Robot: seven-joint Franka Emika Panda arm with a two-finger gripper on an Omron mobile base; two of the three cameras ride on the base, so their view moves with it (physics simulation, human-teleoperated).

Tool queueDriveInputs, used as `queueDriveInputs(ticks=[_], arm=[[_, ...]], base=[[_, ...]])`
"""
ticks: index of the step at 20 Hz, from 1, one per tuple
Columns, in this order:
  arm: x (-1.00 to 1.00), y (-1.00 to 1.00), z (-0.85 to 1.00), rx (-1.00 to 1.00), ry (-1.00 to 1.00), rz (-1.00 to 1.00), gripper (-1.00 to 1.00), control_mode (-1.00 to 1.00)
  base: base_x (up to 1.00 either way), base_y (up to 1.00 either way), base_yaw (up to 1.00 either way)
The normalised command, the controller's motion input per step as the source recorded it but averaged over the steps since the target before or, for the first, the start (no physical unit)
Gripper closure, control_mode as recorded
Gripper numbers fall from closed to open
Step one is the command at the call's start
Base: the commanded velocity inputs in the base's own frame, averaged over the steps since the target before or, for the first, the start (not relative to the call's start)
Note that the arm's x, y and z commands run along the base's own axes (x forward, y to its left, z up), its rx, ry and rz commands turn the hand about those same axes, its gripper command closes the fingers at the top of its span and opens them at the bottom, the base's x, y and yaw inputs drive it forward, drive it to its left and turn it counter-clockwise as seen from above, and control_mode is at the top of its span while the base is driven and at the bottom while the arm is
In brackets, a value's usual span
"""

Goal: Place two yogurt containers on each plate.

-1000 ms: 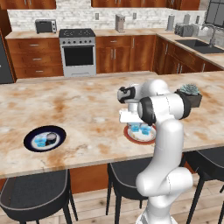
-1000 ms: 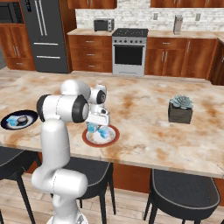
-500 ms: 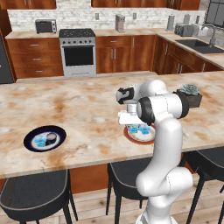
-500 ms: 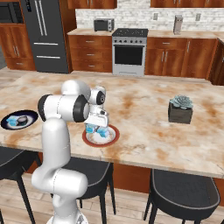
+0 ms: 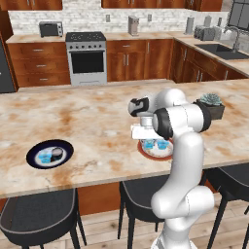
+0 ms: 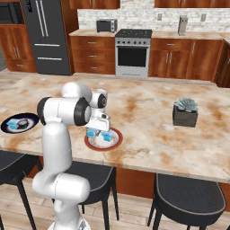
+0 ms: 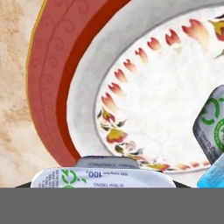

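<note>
Blue-lidded yogurt cup [image 7: 103,178] sits right at our fingertips, over the red-rimmed plate [image 7: 52,87]; a second cup [image 7: 212,131] lies beside it on the plate. We cannot tell whether the gripper [image 5: 146,141] is clamped on it.

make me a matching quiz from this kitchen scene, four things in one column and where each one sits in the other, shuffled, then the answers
Things
1. red-rimmed plate
2. black-rimmed plate
3. potted succulent
4. toaster oven

Places
A. on the far counter, beside the stove
B. on the island under the hand, with two light blue yogurt cups on it
C. near the island's left end in the left base view, holding one light blue cup and one dark one
D. on the island out toward its right side, away from both plates

Pairs: 1-B, 2-C, 3-D, 4-A
</note>
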Motion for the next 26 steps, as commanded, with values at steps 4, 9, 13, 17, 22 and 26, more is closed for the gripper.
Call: queueDriveInputs(ticks=[4, 9, 13, 17, 22, 26], arm=[[0.0, 0.01, -0.01, 0.0, -0.02, 0.1, 1.0, -1.0], [0.0, 0.0, -0.02, 0.01, -0.24, 0.24, 1.0, -1.0], [0.0, 0.0, -0.14, 0.04, -0.21, 0.23, 1.0, -1.0], [0.0, 0.0, -0.17, 0.04, -0.12, 0.18, -1.0, -1.0], [0.0, 0.0, -0.02, 0.04, -0.04, 0.1, -1.0, -1.0], [0.0, 0.0, 0.18, 0.02, 0.0, 0.03, -1.0, -1.0]], base=[[0.0, 0.0, 0.0], [0.0, 0.0, 0.0], [0.0, 0.0, 0.0], [0.0, 0.0, 0.0], [0.0, 0.0, 0.0], [0.0, 0.0, 0.0]])
